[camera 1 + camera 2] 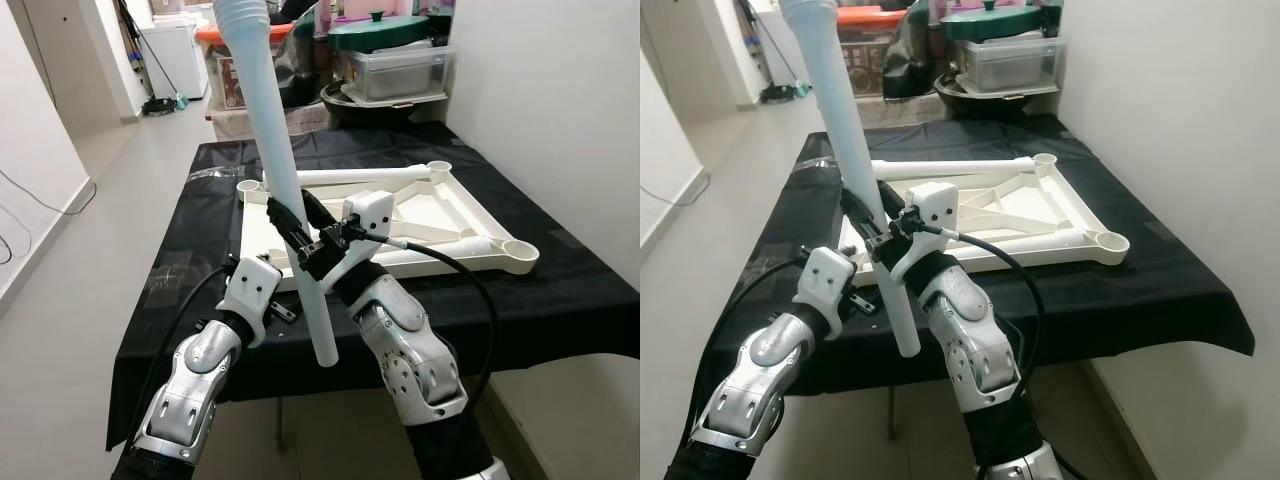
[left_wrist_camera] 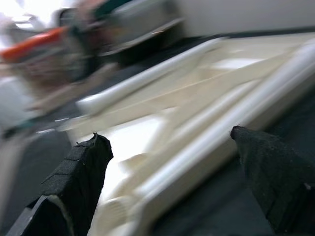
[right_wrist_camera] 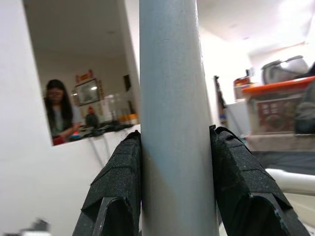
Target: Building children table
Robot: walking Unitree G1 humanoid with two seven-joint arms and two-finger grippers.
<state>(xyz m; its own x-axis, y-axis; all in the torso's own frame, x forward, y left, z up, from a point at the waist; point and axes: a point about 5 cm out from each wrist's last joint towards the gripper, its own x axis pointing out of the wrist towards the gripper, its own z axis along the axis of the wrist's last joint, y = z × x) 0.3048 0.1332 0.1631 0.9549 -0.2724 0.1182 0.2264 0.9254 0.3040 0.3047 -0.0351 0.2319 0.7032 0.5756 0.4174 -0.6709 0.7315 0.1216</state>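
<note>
With the pale blue table leg (image 1: 285, 180) clamped between my right gripper (image 1: 297, 240) fingers, it stands nearly upright, its lower end hanging off the near edge of the upturned white tabletop (image 1: 440, 215). That tabletop lies underside-up on the black-clothed table (image 1: 560, 290). One white leg (image 1: 370, 177) lies along its far edge, not seated as far as I can judge. Corner sockets (image 1: 518, 249) look empty, so I judge no leg fitted yet; most of the build remains. My left gripper (image 2: 170, 167) hovers spread wide, holding nothing, beside the tabletop's near rim. Storage bins (image 1: 395, 65) crowd behind the tabletop.
</note>
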